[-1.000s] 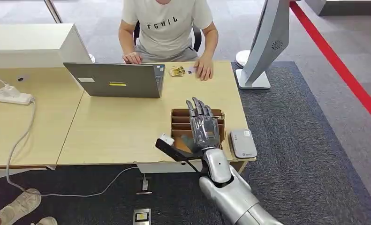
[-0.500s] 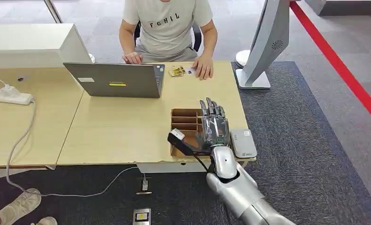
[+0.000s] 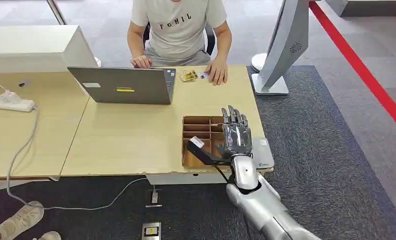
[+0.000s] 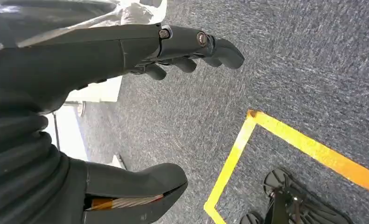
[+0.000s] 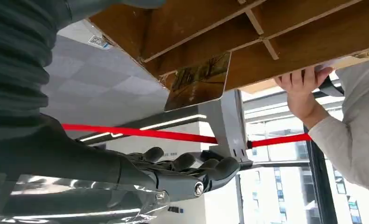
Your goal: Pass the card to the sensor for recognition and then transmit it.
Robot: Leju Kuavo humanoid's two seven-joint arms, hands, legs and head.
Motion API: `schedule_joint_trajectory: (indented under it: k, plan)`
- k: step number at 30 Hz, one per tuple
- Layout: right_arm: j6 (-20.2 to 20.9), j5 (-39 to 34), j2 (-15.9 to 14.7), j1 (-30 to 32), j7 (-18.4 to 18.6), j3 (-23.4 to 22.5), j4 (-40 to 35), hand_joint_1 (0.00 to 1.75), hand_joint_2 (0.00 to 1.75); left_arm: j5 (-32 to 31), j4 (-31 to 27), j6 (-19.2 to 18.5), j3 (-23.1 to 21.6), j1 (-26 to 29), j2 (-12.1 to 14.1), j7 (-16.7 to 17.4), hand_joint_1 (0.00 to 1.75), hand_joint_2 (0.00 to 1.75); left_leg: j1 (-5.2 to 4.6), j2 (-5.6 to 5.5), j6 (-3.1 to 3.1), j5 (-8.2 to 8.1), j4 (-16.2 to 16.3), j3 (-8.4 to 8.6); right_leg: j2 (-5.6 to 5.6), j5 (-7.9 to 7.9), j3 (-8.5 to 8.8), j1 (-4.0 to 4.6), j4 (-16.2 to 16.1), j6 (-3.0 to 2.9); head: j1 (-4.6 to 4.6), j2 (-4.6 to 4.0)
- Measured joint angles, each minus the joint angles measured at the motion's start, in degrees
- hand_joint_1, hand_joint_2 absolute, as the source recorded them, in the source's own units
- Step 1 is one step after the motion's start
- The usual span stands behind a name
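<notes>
- The card stands upright in a far compartment of the brown divided box, its glossy printed face showing in the right wrist view; nothing grips it.
- The right hand hovers flat over the right side of the box, palm down, fingers stretched straight toward the far edge and holding nothing, the thumb stuck out to the left above the near compartments.
- The silver right arm rises from below the near edge of the bench.
- The grey sensor lies flat on the bench just right of the box, partly under the hand's right edge.
- The left hand hangs over grey carpet with a yellow floor line, fingers loosely apart and empty.
- Across the bench a person sits with both hands on it, beside an open laptop and some small cards.
- A white power strip lies at far left.
</notes>
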Motion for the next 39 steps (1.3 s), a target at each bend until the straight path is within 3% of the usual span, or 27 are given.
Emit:
schedule_joint_trajectory:
  k: [13,17,27,29,30,31,39]
  plan:
    - [0.07,0.59,-0.59,0.07,0.76,0.00,0.00,0.05,1.75,0.00,0.00,-0.04,0.00,0.00,0.00,-0.09,0.00,1.75,0.00,0.00,0.00,0.00,0.00,0.00,0.00,0.00,0.00,0.00,0.00,0.00,0.00,0.00]
    - [0.04,0.59,-0.63,0.08,0.76,0.00,0.00,0.38,1.75,-0.04,0.00,-0.04,0.00,0.00,0.00,-0.11,0.00,1.75,0.00,0.00,0.00,0.00,0.00,0.00,0.00,0.00,0.00,0.00,0.00,0.00,0.00,0.00]
    - [0.02,0.59,-0.68,0.07,0.50,0.00,0.00,0.42,1.75,-0.20,0.00,-0.04,0.00,0.00,0.00,-0.09,0.00,1.75,0.00,0.00,0.00,0.00,0.00,0.00,0.00,0.00,0.00,0.00,0.00,0.00,0.00,0.00]
    - [-0.11,0.59,-0.22,0.07,-0.88,0.09,0.00,0.70,1.75,-0.20,0.00,0.11,0.00,-0.02,0.00,0.07,0.00,1.75,0.00,0.00,0.00,0.00,0.00,-0.01,0.00,0.00,0.01,0.00,0.00,0.00,0.00,0.00]
    - [-0.29,0.48,0.11,0.05,-1.55,0.09,0.09,1.52,1.75,-0.17,0.00,0.22,0.00,-0.02,0.00,0.20,0.00,1.75,0.00,0.00,0.00,0.00,0.00,-0.01,0.00,0.00,0.01,0.00,0.00,0.00,0.02,0.00]
    - [-0.33,0.44,0.22,0.03,-1.79,0.11,0.15,1.59,1.75,-0.17,0.00,0.31,0.00,-0.02,0.00,0.22,0.00,1.75,0.00,0.00,0.00,0.00,0.00,-0.01,0.00,0.00,0.01,0.00,0.00,0.00,0.02,0.00]
    - [-0.48,0.42,1.27,-0.62,-2.10,0.13,1.18,1.59,1.75,-0.18,0.02,1.14,0.00,-0.03,-0.09,0.35,0.00,1.75,0.00,0.00,0.00,0.00,0.00,0.00,0.00,0.00,0.01,0.00,0.00,0.00,0.00,0.00]
